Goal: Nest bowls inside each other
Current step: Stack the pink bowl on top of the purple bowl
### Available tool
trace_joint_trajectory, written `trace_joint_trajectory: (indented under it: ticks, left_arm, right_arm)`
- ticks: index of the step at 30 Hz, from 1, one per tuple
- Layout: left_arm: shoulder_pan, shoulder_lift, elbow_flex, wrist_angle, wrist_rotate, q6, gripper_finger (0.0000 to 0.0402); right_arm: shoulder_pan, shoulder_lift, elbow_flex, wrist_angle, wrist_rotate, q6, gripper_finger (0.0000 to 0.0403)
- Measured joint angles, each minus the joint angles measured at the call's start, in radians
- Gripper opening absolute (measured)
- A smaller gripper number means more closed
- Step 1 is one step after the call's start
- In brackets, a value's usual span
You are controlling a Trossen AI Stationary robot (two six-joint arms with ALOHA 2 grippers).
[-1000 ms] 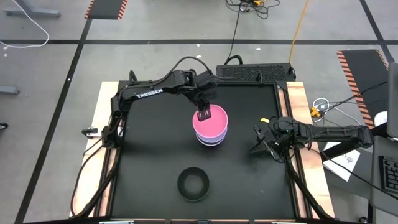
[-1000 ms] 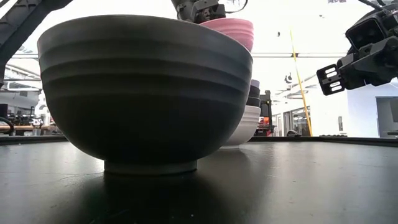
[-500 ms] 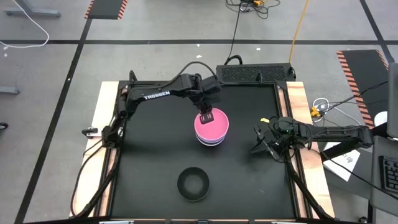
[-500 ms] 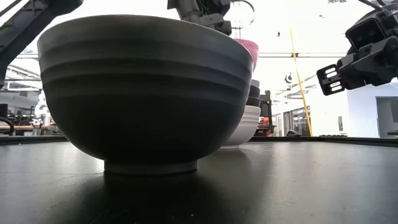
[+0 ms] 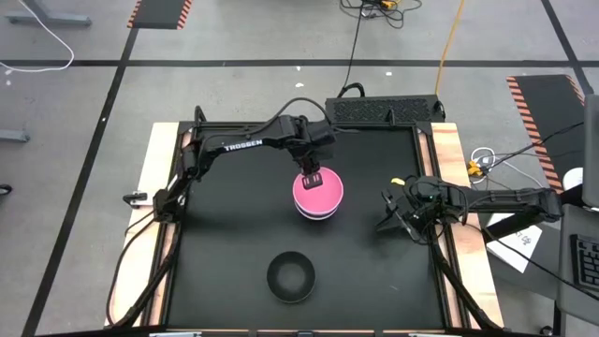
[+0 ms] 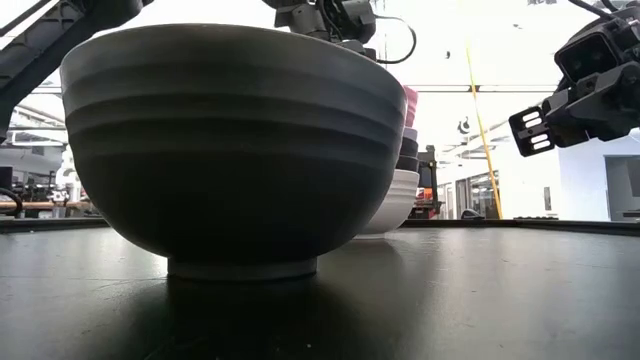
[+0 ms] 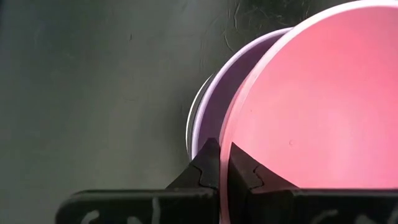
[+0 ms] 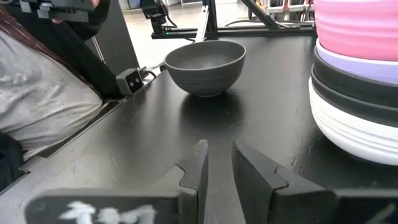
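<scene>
pinching the pink bowl's (image 5: 318,191) rim, left gripper (image 5: 310,176) tops the stack; right gripper (image 5: 391,217) narrowly parted, empty.

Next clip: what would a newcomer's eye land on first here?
The pink bowl at the table's middle, topping a stack with lavender, black and white bowls beneath; the left gripper is shut on its rim. Next, the lone black bowl near the front edge, which fills the low view. The right gripper waits at the right side.
</scene>
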Motion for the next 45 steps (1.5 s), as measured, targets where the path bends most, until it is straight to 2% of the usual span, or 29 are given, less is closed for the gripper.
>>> trace_joint_trajectory:
  ticks: [6,16,25,45]
  left_arm:
    - [-0.006,0.013,0.0,0.008,-0.004,0.0,0.0004]
    - [-0.016,0.004,-0.111,0.107,0.008,-0.023,0.0003]
    - [-0.036,0.005,-0.133,0.133,-0.014,-0.031,0.0003]
    - [-0.073,0.007,-0.134,0.065,-0.186,-0.051,0.0003]
  right_arm:
    - [0.0,0.0,0.0,0.0,0.0,-0.001,0.0061]
    - [0.0,0.0,0.0,0.0,0.0,0.001,0.0061]
    - [0.0,0.0,0.0,0.0,0.0,0.0,0.0061]
    - [0.0,0.0,0.0,0.001,0.001,-0.006,0.0061]
